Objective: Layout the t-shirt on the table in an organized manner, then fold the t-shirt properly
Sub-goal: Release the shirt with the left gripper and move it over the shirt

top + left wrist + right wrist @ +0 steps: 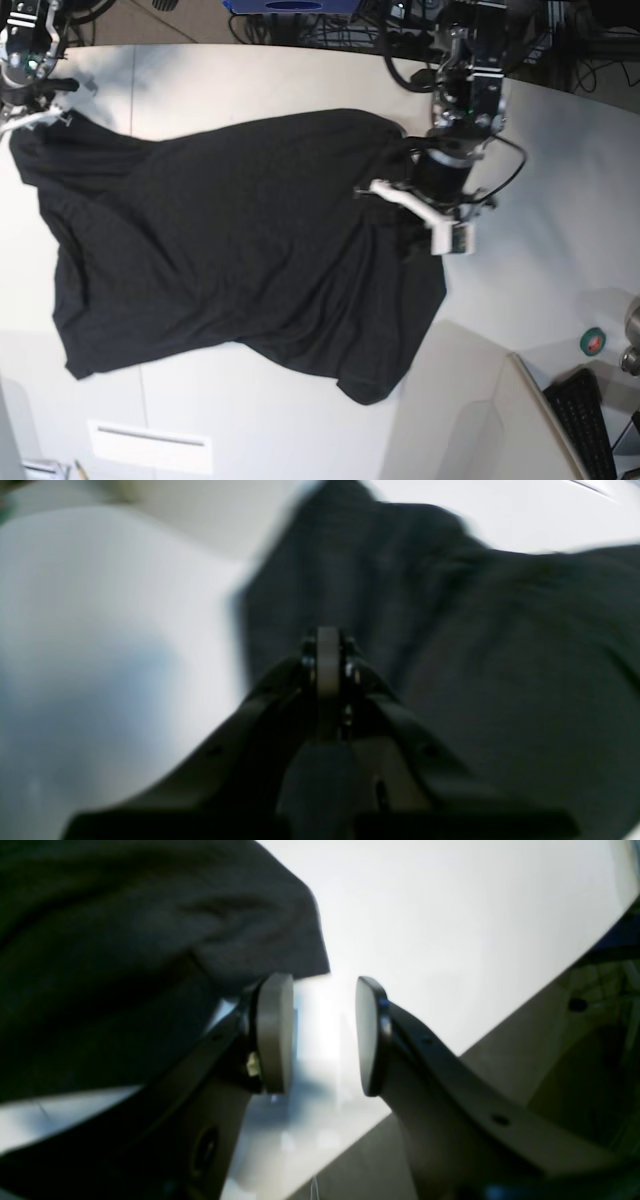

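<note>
The black t-shirt (230, 250) lies spread but rumpled on the white table (560, 200), plain side up, with no print showing. My left gripper (440, 225) is over the shirt's right edge. In the left wrist view its pads (328, 650) are pressed together above the dark cloth (475, 655), and I see no fabric between them. My right gripper (40, 118) is at the shirt's far left corner. In the right wrist view it (324, 1032) stands open, with the shirt's edge (125, 965) just beyond its left pad (275, 1030) and bare table (450, 915) in the gap.
A green tape roll (592, 341) and a keyboard (585, 420) sit at the right front. A white label (150, 445) lies near the front edge. Cables and a blue object (290, 5) line the back. The table's edge (425, 1090) runs close under my right gripper.
</note>
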Robot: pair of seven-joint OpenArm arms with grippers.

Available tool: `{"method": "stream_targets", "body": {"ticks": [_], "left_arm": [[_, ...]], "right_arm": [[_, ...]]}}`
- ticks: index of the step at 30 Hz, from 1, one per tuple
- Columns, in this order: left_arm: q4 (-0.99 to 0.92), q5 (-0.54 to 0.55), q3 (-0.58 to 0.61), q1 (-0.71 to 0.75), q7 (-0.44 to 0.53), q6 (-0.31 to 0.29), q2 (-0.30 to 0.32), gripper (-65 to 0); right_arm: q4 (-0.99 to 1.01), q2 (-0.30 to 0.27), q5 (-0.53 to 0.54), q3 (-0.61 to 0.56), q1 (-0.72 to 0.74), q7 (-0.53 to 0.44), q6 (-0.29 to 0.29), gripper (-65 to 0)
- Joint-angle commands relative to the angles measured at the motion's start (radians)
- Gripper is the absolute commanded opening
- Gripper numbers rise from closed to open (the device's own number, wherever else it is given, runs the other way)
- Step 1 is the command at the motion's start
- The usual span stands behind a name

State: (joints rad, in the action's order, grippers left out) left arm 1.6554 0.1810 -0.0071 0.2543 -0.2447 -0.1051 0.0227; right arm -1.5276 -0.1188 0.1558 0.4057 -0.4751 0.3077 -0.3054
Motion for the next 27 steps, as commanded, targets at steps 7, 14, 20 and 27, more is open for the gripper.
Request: {"method": "stream_targets", "body": {"ticks": [7,14,20,27], "left_arm": [[-0.099,-0.051,0.166,-0.118,0.029,0.025,0.004,-65.0],[-0.203,-0.282,0.241,-0.140,0.028,0.094,0.004,-65.0],[-0.243,-0.311,0.118,-0.069,0.028,0.094,0.027,-65.0],[-0.243,-0.320,-0.112,0.003,0.028,0.091,0.029,-65.0]], "right_arm": [[0.029,-0.023,-0.012,-0.089,0.088,-0.132,0.223,-61.2],[0.327,-0.022,-0.015,-0.092,0.286,-0.130,0.372,-65.0],[0.483,-0.026,-0.017,-0.090,0.339,-0.130,0.372,-65.0],[0.482,-0.022,-0.017,-0.090,0.306,-0.130,0.369,-65.0]]}}
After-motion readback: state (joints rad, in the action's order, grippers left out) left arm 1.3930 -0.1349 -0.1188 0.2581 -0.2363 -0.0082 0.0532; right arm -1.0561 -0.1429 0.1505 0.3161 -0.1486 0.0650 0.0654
